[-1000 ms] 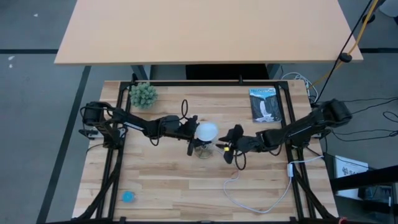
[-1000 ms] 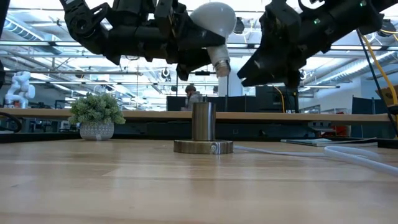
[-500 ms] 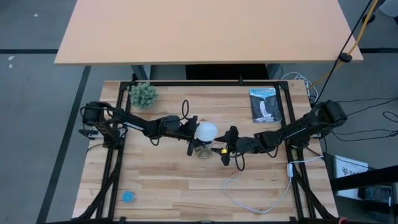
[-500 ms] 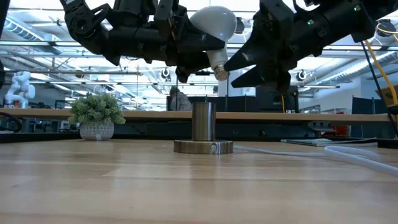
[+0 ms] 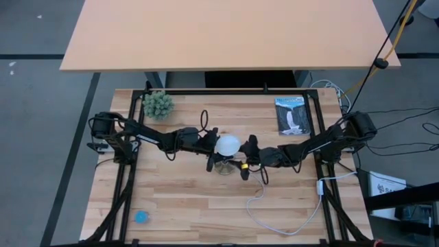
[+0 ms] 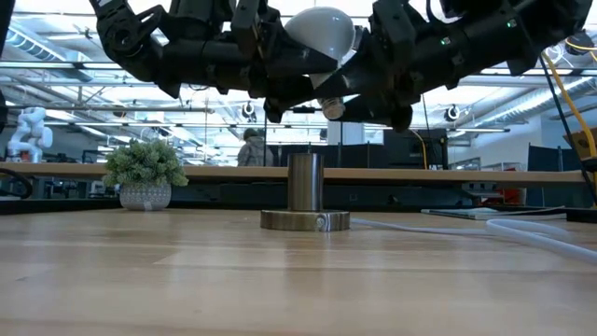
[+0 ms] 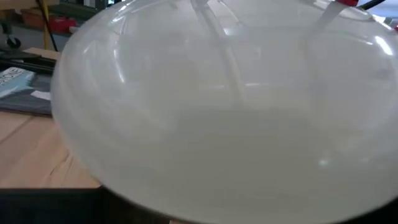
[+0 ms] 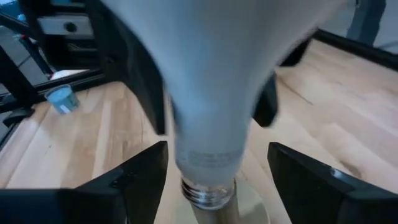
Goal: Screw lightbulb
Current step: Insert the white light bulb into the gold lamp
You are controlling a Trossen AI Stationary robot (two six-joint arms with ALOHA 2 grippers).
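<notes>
Left jaws: pressed against the globe of the lightbulb [image 6: 322,28], which is pinched by the left gripper [image 5: 211,145] and held in the air.
Right jaws: spread wide, one finger [image 8: 127,177] seen on each side of the bulb's neck, neither shown touching it; nothing is gripped by the right gripper [image 5: 245,152].
Lightbulb position: tilted, its greyish screw base pointed down and aside, above the socket [image 6: 305,194] and clear of it; not yet seated.
Socket: an upright metal cylinder on a round disc, set mid-table, with a white cord [image 5: 274,223] trailed toward the near edge.
Step in hand: a handover or regrip is judged to be under way, with the neck bracketed by the open right fingers.
Next move: closure on the neck appears called for, then the base must be righted, lined up over the socket mouth and lowered before any turning.
Risk: a cross-threaded start is likely if the tilt is kept.
Surroundings: a potted plant [image 5: 158,104] and a booklet [image 5: 293,115] lie well apart at the far side.
</notes>
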